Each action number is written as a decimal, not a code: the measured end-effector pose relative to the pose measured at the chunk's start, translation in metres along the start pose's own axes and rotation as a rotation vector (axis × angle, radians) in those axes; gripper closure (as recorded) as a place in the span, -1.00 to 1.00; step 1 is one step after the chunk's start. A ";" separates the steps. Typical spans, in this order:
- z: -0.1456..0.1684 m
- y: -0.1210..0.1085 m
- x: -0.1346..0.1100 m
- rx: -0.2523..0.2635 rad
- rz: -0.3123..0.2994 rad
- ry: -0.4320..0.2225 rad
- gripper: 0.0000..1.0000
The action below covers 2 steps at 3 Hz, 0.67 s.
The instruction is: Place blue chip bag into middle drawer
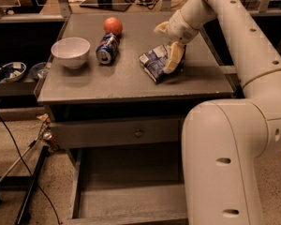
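Camera view: the blue chip bag [154, 62] is lying on the tabletop [131, 83] at 1 o'clock, not yet lifted. The gripper [172, 60] is resting at its 3 o'clock edge; it is open, not clamping. The middle drawer [126, 200] is standing open at 6 o'clock. The soda can [107, 48], orange ball [113, 25] and white bowl [70, 52] are sitting at 11 o'clock, close together. The arm's lower link [225, 163] is overhanging the drawer's right side.
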<state>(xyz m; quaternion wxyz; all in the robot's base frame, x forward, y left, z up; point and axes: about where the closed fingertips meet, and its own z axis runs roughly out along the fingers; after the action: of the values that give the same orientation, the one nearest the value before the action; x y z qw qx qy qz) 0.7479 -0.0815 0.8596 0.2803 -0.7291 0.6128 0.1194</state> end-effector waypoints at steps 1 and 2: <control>0.005 0.000 0.003 0.006 0.004 -0.010 -1.00; 0.005 0.000 0.004 0.006 0.004 -0.011 -0.68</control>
<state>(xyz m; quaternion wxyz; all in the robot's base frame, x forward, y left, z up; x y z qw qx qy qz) 0.7501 -0.0816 0.8534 0.2855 -0.7263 0.6132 0.1221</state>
